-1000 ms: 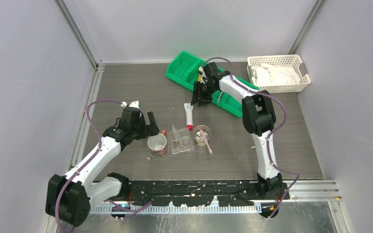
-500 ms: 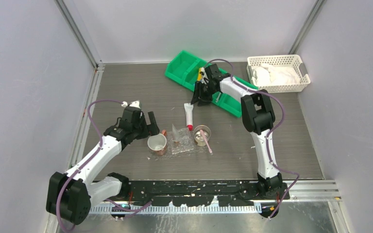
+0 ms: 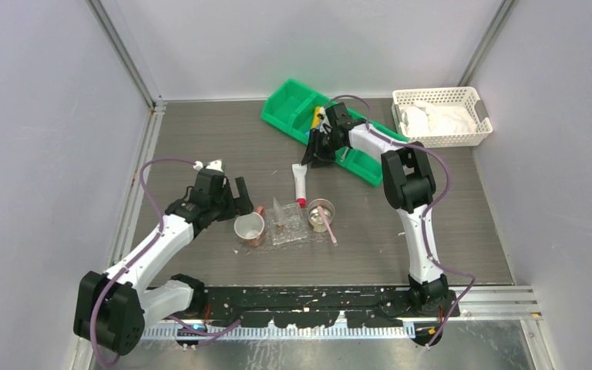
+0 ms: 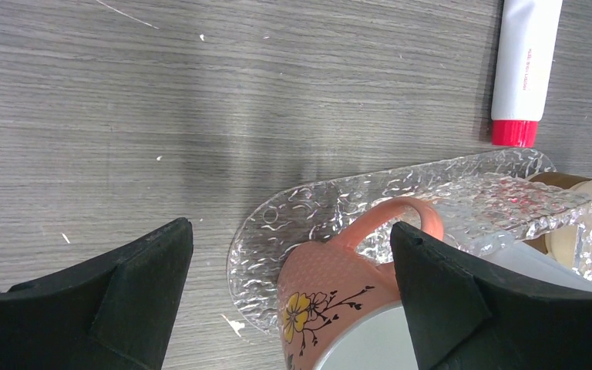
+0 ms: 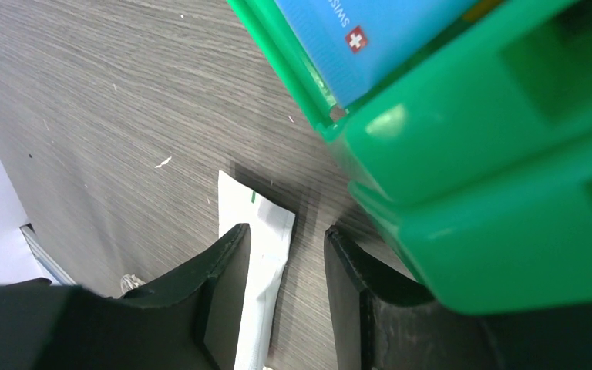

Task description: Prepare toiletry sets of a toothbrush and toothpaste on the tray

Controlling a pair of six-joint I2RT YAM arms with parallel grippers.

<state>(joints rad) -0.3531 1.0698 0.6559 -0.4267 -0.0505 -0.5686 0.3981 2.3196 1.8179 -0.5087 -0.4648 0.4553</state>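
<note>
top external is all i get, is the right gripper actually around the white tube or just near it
Observer: Around it. The right wrist view shows the white toothpaste tube's flat crimped end lying on the table between the fingers of the right gripper, with the jaws apart and a gap on one side.
Operator: whats in the bin right beside it
Observer: A blue toothpaste printed with a white cross on a red square, inside the green bin.
Operator: does the tubes cap touch the tray
Observer: No. In the left wrist view the red cap lies on bare table just off the rim of the clear tray.
</note>
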